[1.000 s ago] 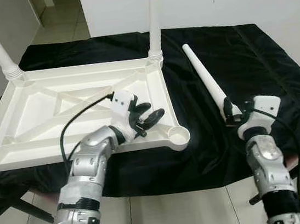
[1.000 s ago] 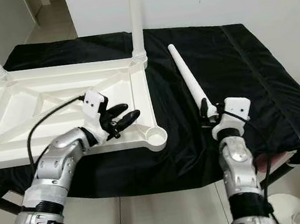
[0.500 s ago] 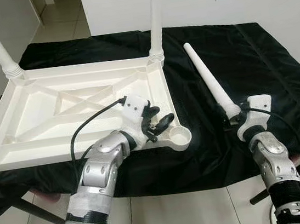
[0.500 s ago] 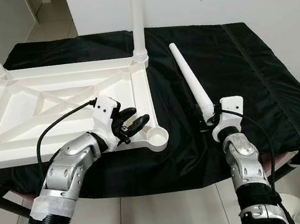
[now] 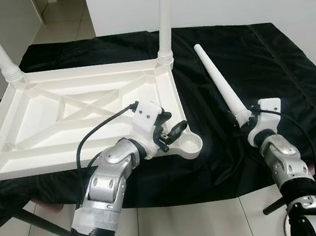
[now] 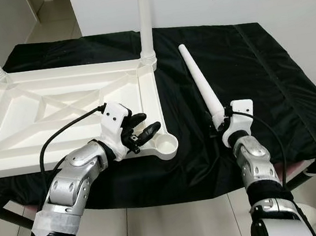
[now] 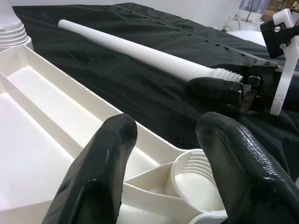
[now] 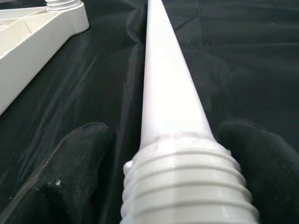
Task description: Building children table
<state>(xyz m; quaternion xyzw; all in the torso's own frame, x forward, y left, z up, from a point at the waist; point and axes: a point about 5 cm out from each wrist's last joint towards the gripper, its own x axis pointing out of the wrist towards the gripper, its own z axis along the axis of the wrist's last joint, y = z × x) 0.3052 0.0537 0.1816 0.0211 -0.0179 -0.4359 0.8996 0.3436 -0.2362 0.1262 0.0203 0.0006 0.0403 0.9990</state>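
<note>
The step in hand looks like fitting a third leg: the upturned white table top [image 5: 76, 114] lies on the black cloth [image 5: 267, 63] with two legs already standing in its far corners, and its near corner socket [image 5: 190, 144], on the side toward the loose leg, is bare. The loose leg [image 5: 219, 84] lies on the cloth just beside the table top on that same side, threaded end toward the robot. The right gripper [image 5: 244, 123] is at that threaded end; in the right wrist view its fingers [image 8: 74, 163] sit spread on either side of the threads, so I judge it released and not yet clamped. Next, it needs to close on the leg near the threads, lift it, stand it upright and bring the threads down into the socket. The left gripper [image 5: 169, 134] reaches forward over the table top's near rim, just short of the socket, its forearm angled up from below and its fingers [image 7: 105, 163] parted, holding nothing; it seems placed to steady the frame.
</note>
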